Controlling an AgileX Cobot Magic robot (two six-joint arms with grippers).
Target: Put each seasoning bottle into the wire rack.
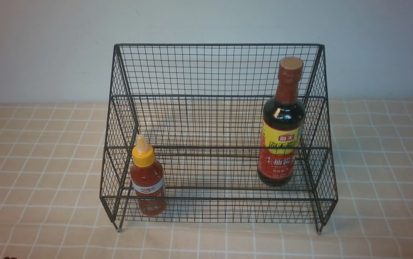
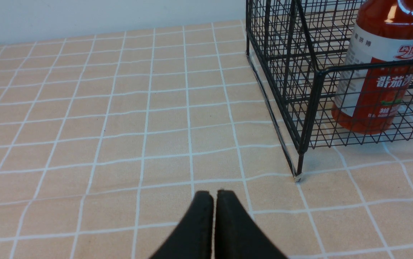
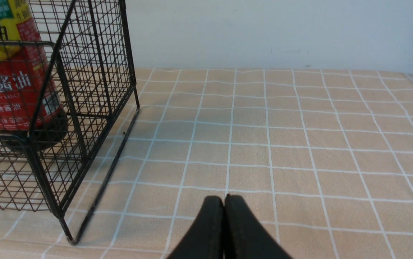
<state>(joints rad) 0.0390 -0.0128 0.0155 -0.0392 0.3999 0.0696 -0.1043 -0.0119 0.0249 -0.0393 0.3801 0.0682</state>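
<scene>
The black wire rack [image 1: 219,72] stands mid-table. Upright in its lower front tier at the left is the small red-sauce bottle [image 1: 148,181] with a yellow nozzle cap, seen also in the left wrist view as the red-sauce bottle [image 2: 379,72] behind the rack's corner post [image 2: 308,111]. The tall dark soy-sauce bottle [image 1: 281,124] stands upright at the right, one step up; the soy-sauce bottle [image 3: 10,82] shows through the rack's side mesh [image 3: 95,68]. My left gripper [image 2: 214,194] is shut and empty, low over the cloth outside the rack's left front foot. My right gripper [image 3: 224,198] is shut and empty, outside the rack's right side.
A tan checked tablecloth [image 1: 41,151] covers the table up to a pale wall [image 1: 41,46] behind. The rack's short feet [image 1: 119,228] rest on the cloth. Neither arm shows in the front view.
</scene>
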